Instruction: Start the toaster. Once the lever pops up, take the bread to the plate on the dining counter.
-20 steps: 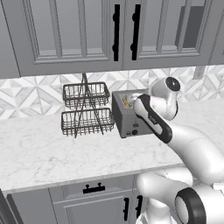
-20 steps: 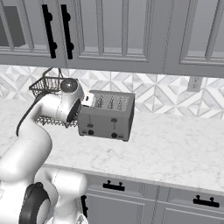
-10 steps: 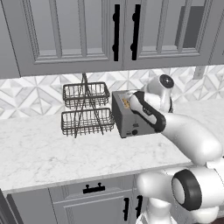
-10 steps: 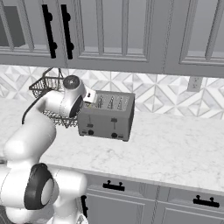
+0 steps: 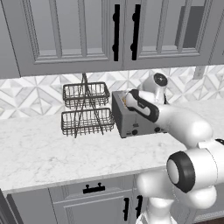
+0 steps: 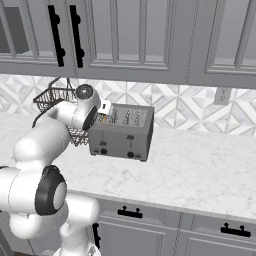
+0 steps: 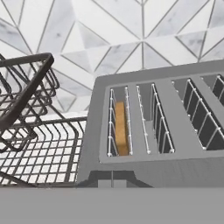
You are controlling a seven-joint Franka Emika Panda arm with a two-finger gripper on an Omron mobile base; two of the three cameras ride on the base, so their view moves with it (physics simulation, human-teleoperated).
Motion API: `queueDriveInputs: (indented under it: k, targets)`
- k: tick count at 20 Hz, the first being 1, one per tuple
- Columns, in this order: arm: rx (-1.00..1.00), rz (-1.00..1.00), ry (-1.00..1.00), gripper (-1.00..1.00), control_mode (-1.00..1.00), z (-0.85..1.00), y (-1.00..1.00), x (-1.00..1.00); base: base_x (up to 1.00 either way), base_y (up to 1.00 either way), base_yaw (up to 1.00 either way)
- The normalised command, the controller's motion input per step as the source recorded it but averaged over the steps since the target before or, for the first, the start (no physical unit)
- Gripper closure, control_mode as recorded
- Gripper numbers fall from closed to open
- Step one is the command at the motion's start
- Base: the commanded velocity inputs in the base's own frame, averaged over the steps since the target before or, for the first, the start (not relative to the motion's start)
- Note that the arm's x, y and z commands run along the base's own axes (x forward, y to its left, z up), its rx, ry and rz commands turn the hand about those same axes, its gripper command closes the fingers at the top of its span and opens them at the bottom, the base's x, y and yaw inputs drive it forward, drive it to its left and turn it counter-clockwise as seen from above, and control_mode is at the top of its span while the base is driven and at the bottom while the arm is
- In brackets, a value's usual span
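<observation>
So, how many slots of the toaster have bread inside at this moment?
1. In the hand view, the bread stands in the leftmost slot of the toaster; the next two slots look empty, and the fourth is cut off at the picture's edge.

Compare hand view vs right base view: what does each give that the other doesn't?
Hand view: looks straight down into the toaster slots, with the bread sunk in the slot nearest the wire basket.

Right base view: the toaster's front with its dark knobs, the marble counter, the upper cabinets, a wall outlet, and the arm with the end effector at the toaster's basket-side end.

Both: the toaster's slotted top, the wire basket beside it, and the patterned backsplash.
</observation>
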Motion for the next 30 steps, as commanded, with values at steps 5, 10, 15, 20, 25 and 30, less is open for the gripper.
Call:
queueDriveInputs:
  k: [5, 10, 15, 20, 25, 30]
  targets:
    - [0.0, 0.0, 0.0, 1.0, -1.0, -0.13, 0.0, 0.27, 0.0, 0.0, 0.0]
    - [0.0, 0.0, 0.0, 1.0, -1.0, -0.15, -0.02, 0.22, 0.0, 0.0, 0.0]
    - [0.0, 0.0, 0.0, 1.0, -1.0, -0.12, -0.09, 0.16, 0.0, 0.0, 0.0]
    - [0.0, 0.0, 0.0, -1.0, -1.0, -0.06, -0.01, 0.12, 0.0, 0.0, 0.0]
    - [0.0, 0.0, 0.0, -1.0, -1.0, -0.01, 0.0, 0.03, 0.0, 0.0, 0.0]
    - [0.0, 0.0, 0.0, -1.0, -1.0, 0.0, 0.0, 0.0, 0.0, 0.0, 0.0]
